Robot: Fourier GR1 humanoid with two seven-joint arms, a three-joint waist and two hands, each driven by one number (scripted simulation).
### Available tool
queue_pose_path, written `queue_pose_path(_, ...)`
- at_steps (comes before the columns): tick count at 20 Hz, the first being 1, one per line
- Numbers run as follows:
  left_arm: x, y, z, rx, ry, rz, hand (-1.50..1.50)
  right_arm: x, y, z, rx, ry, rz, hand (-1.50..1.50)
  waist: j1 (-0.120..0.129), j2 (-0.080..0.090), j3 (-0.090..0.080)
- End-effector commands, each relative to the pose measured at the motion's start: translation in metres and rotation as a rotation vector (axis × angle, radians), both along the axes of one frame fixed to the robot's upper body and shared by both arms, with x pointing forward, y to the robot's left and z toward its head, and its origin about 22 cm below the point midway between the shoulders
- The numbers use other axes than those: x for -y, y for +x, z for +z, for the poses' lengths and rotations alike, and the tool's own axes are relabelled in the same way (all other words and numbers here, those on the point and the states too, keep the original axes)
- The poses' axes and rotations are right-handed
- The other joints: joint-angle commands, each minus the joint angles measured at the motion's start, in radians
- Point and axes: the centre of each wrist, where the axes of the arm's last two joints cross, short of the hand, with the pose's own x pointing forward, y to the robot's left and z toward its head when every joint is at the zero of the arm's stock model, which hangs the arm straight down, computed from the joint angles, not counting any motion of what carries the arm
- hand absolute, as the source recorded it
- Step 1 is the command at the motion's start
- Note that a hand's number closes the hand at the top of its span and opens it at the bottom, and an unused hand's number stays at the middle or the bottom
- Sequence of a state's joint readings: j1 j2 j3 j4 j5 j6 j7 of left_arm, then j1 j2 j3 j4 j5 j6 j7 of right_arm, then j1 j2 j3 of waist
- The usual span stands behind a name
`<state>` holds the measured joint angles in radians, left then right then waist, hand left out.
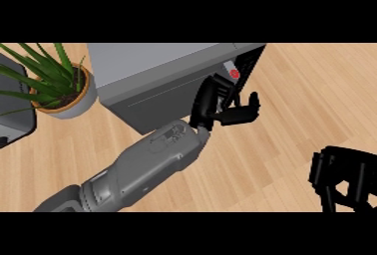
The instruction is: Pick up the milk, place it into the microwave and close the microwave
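One microwave fills the upper middle of the frame, a grey box set at a slant on the wooden counter. Its dark front edge runs down the upper right of the box. One left hand reaches up from the lower left on a grey forearm; its fingers are slightly curled and lie against that front edge, the thumb sticking out to the right, holding nothing. One right hand shows at the lower right edge, fingers up and relaxed, nothing in it, well apart from the microwave. One potted plant stands at the upper left, just beside the microwave's left side. A dark thing is cut off by the left edge. The milk, with its red cap, shows at the microwave's front by the left hand's fingers. Bare counter lies open to the right of the microwave and across the middle, between the two hands
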<state>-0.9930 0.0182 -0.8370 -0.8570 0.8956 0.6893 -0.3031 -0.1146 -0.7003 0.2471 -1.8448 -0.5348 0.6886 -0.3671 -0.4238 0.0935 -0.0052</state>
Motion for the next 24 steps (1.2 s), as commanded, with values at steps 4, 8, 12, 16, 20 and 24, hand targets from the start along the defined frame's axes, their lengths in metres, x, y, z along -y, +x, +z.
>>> queue_pose_path(4,-0.018,0.017,-0.002,-0.246,-0.26,0.065,1.5,-0.017,-0.02,-0.018,-0.081,0.031,0.069,1.5,0.052,0.011,-0.004)
queue_pose_path(8,-0.028,0.016,-0.023,-0.305,-0.299,0.046,1.5,-0.026,-0.034,-0.025,-0.104,0.063,0.059,1.5,0.065,0.001,-0.002)
queue_pose_path(12,-0.035,0.015,-0.037,-0.317,-0.323,0.012,1.5,-0.033,-0.045,-0.024,-0.097,0.094,0.032,1.5,0.088,-0.004,-0.003)
queue_pose_path(16,-0.044,0.016,-0.047,-0.331,-0.334,-0.023,1.5,-0.043,-0.058,-0.026,-0.114,0.099,0.021,1.5,0.118,-0.009,-0.004)
queue_pose_path(20,-0.057,0.02,-0.054,-0.325,-0.338,-0.047,1.5,-0.05,-0.07,-0.026,-0.118,0.112,0.011,1.5,0.123,-0.01,-0.004)
queue_pose_path(24,-0.06,0.017,-0.062,-0.332,-0.35,-0.077,1.5,-0.059,-0.081,-0.023,-0.109,0.109,0.008,1.5,0.132,-0.01,-0.005)
